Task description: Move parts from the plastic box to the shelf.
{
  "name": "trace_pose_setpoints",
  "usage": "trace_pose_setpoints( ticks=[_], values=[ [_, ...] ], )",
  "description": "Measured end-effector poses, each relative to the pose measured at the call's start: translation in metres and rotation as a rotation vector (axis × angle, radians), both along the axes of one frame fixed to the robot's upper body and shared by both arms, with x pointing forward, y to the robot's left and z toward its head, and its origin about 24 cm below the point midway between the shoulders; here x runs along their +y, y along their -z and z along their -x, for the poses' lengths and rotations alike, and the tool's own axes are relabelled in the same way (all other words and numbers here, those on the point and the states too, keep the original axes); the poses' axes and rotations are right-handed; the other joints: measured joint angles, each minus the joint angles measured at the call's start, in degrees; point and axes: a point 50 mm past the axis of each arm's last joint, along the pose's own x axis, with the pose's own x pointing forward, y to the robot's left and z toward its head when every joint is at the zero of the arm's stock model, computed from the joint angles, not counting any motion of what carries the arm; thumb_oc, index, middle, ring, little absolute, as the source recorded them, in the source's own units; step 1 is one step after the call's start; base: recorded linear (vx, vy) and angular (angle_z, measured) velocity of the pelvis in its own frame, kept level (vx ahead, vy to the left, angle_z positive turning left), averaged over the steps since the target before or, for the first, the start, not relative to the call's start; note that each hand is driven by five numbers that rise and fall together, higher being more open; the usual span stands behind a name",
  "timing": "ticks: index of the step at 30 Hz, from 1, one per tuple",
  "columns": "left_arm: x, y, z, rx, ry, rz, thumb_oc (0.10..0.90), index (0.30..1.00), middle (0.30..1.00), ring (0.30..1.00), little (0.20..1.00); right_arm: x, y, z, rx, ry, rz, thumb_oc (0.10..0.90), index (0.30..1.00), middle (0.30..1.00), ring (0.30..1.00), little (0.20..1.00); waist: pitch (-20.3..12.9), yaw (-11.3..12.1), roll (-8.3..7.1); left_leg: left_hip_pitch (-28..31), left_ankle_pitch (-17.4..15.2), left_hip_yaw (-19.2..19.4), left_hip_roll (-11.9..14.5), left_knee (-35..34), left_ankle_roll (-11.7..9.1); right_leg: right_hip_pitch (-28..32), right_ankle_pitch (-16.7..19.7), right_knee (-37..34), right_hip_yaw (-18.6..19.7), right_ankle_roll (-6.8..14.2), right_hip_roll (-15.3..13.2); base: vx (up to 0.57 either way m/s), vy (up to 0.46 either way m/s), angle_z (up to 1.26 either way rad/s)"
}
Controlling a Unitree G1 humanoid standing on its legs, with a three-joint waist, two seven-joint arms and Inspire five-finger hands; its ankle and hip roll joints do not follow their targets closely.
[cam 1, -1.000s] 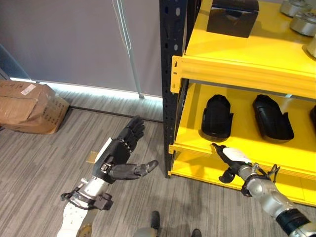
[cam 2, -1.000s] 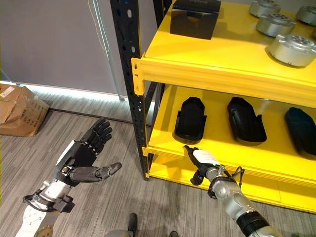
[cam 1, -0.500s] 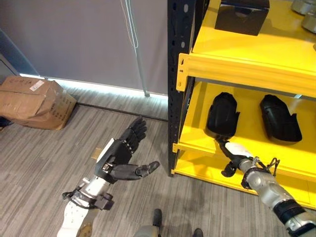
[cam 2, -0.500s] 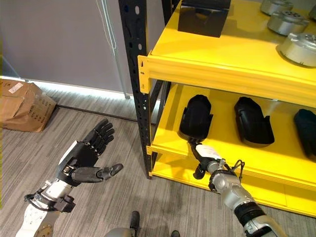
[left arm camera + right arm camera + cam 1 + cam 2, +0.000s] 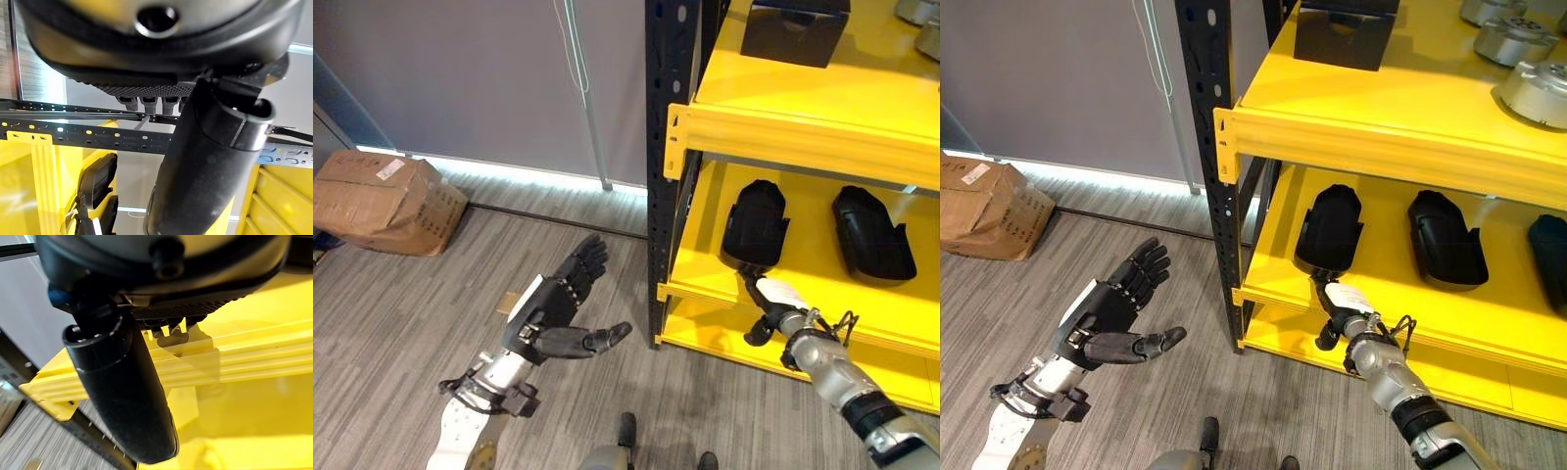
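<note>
A: How much has been done?

B: On the yellow shelf [image 5: 1351,93], dark moulded parts are already laid in a row on the middle level, the nearest part [image 5: 1330,230] at its front edge. Silver round parts [image 5: 1536,93] and a black block [image 5: 1344,29] are set on the upper level. How many are left cannot be judged.

A: And the hands?

B: The right hand [image 5: 1337,304] is stretched out flat, its fingers at the nearest part's front end; nothing is carried. The left hand [image 5: 1111,313] is held spread and empty above the floor, well apart from the shelf. A cardboard box [image 5: 984,206] is seen beyond.
</note>
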Motion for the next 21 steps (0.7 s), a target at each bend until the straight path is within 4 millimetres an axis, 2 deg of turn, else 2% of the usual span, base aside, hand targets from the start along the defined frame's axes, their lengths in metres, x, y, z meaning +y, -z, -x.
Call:
trace_pose_setpoints(
  ticks=[6,21],
  values=[
    [-0.001,-0.002,-0.002,-0.009,0.003,0.001,0.900,1.000,1.000,1.000,1.000,-0.005,-0.002,-0.003,-0.029,0.051,0.021,0.900,1.000,1.000,1.000,1.000,0.4,0.1,1.07,-0.1,-0.1,0.0,-0.1,0.0,0.2,0.0,0.1,0.0,0.0,-0.2,-0.2,0.00,0.000,0.00],
    [-0.005,-0.002,-0.004,-0.009,0.017,0.009,0.900,1.000,1.000,1.000,1.000,-0.024,-0.005,-0.008,-0.045,0.164,0.056,0.900,1.000,1.000,1.000,1.000,0.4,0.1,1.44,0.1,0.4,-0.1,-0.3,0.0,0.6,0.2,0.2,0.0,0.0,-0.2,-0.3,0.00,0.000,0.00]
  ],
)
